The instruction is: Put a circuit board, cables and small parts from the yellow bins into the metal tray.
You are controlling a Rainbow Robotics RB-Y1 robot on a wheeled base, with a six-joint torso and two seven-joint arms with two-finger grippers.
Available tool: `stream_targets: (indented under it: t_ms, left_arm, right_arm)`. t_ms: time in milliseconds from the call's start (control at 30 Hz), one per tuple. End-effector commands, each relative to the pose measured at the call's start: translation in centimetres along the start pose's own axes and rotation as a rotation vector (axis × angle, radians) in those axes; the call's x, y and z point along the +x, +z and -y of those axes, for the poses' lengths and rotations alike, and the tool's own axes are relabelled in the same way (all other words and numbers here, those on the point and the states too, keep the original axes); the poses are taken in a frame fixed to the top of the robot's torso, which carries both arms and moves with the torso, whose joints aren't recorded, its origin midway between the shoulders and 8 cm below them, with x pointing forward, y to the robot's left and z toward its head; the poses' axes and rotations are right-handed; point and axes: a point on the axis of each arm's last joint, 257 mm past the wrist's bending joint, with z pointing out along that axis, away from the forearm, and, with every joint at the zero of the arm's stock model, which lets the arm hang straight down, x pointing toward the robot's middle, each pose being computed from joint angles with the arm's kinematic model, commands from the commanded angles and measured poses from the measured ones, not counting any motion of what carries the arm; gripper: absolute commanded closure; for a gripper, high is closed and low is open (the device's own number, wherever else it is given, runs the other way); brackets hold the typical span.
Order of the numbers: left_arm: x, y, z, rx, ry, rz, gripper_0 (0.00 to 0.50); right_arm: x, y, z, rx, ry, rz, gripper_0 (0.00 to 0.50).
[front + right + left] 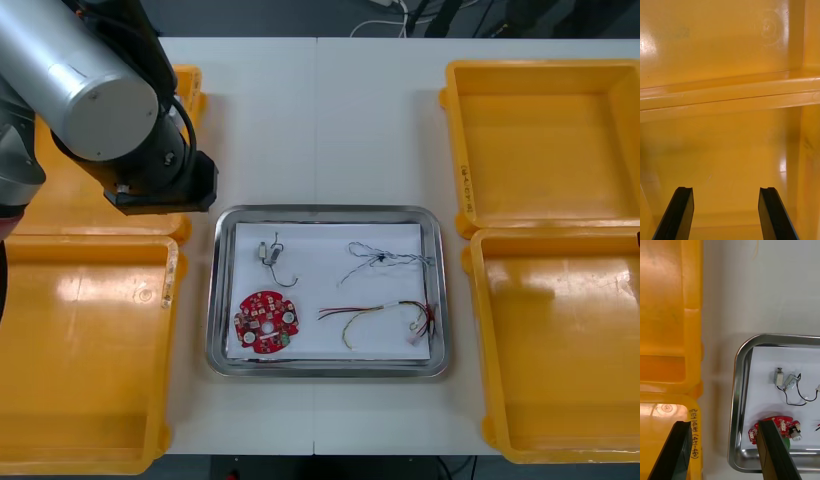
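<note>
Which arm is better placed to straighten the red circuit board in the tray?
Left. The left pincer, open, hangs over the tray's rim near the circuit board; the right pincer is over a yellow bin.

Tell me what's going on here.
A two-armed robot is at a table with a metal tray between empty yellow bins. The tray holds a red circuit board, small metal parts, a blue and white cable and a red and yellow cable. Both grippers are open and empty: the left gripper over the table between the left bins and the tray, the right gripper over the right bins.
</note>
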Motion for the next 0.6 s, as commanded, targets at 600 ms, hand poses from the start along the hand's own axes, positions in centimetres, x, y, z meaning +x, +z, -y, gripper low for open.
stream_targets:
  t_ms: [600]
  left_arm:
    - [-2.7,-5.4,-9.9,0.027,0.077,0.130,0.000]
  right_arm:
    - [-0.5,-0.9,0.1,0.005,-0.027,0.027,0.000]
